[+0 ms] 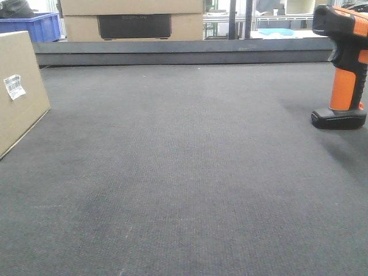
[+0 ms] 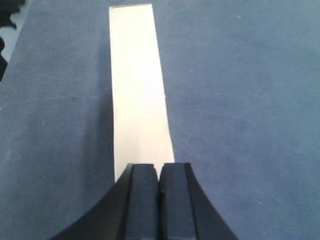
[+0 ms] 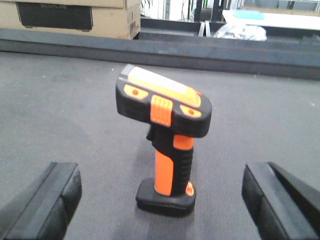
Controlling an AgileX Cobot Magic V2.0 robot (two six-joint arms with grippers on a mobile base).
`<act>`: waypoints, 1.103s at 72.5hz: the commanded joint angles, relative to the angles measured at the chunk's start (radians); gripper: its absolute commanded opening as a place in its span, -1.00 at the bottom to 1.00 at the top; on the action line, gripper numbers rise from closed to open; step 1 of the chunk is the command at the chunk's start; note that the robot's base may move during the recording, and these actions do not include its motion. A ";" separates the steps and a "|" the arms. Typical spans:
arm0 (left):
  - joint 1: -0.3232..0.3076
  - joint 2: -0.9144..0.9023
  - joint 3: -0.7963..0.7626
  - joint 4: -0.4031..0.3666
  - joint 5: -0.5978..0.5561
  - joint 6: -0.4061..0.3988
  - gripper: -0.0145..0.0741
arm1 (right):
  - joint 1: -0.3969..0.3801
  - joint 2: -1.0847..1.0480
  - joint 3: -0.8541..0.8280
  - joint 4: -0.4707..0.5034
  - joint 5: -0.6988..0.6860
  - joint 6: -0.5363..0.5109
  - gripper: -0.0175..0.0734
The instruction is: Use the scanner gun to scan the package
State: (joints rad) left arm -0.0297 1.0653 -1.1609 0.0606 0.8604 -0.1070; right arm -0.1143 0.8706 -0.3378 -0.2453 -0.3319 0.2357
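The package, a tan cardboard box with a small white barcode sticker, stands at the left edge of the front view. In the left wrist view its pale top face stretches away below my left gripper, whose pads are pressed together with nothing between them. The scanner gun stands upright on its black foot at the far right of the mat. In the right wrist view the scanner gun is ahead of my right gripper, centred between its wide-open fingers and untouched.
A dark grey mat covers the table. Behind its raised back rail stand a bigger cardboard box with a black panel and a blue bin. Shelving and pale items lie at the back right.
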 commanded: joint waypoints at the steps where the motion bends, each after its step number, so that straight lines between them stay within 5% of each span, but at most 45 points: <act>1: 0.001 -0.092 0.096 -0.014 -0.107 -0.008 -0.92 | -0.004 -0.028 0.002 -0.007 0.024 0.029 0.62; 17: 0.001 -0.329 0.426 -0.008 -0.479 -0.008 -0.92 | -0.004 -0.153 0.002 -0.007 0.139 0.049 0.61; 24: 0.001 -0.407 0.536 0.002 -0.538 -0.008 -0.92 | -0.004 -0.226 0.002 -0.007 0.201 0.049 0.55; 33: 0.001 -0.486 0.611 0.013 -0.535 -0.008 -0.92 | -0.002 -0.316 0.002 -0.003 0.285 0.052 0.10; 47: 0.001 -0.568 0.663 -0.061 -0.658 -0.008 -0.92 | -0.002 -0.459 0.002 0.110 0.427 0.052 -0.97; 55: 0.001 -0.635 0.734 -0.061 -0.780 -0.008 -0.92 | -0.002 -0.533 0.002 0.214 0.508 0.052 -0.97; 80: 0.001 -0.916 0.899 -0.061 -0.739 -0.008 -0.92 | -0.002 -0.762 0.002 0.212 0.657 -0.048 -0.97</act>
State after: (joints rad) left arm -0.0297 0.2112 -0.2839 0.0000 0.1108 -0.1088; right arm -0.1143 0.1477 -0.3378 -0.0341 0.2918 0.2052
